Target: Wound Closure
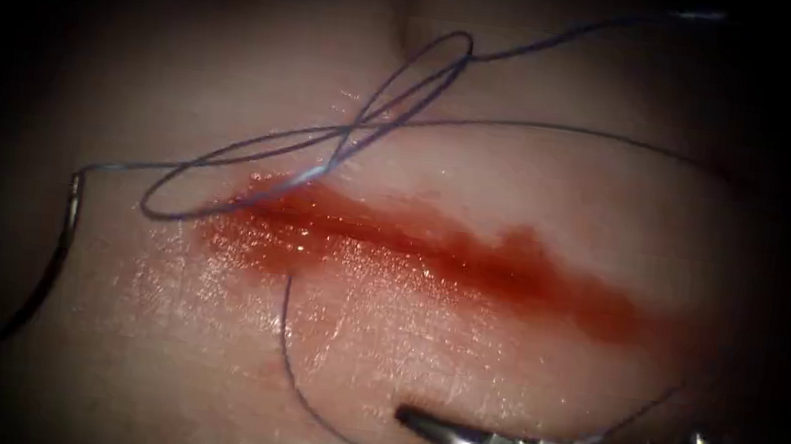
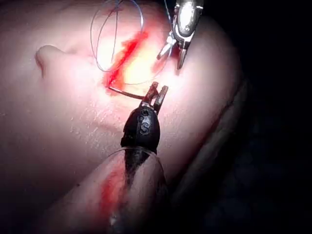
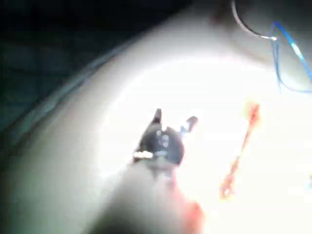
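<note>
The curved needle (image 1: 54, 256) lies on the tissue (image 1: 198, 349) left of the cut's left end, outside the tissue. In the left wrist view one end of the needle (image 2: 124, 92) reaches the left tool (image 2: 157, 92), whose jaws stand apart around it without closing. Blue thread (image 1: 254, 146) runs from the needle's upper end, loops above the cut (image 1: 432, 252) and crosses it near the left end. A further arc of thread (image 1: 295, 381) bends toward the right tool (image 1: 435, 430), which hovers below the cut, open and holding nothing. The right wrist view shows the right tool (image 3: 174, 120) with its jaws parted.
Red fluid (image 1: 530, 279) spreads along the cut. A long strand of thread (image 1: 578, 131) arcs off to the right above the cut. The tissue curves away into darkness at its edges, with a fold (image 2: 44, 56) beyond the loops.
</note>
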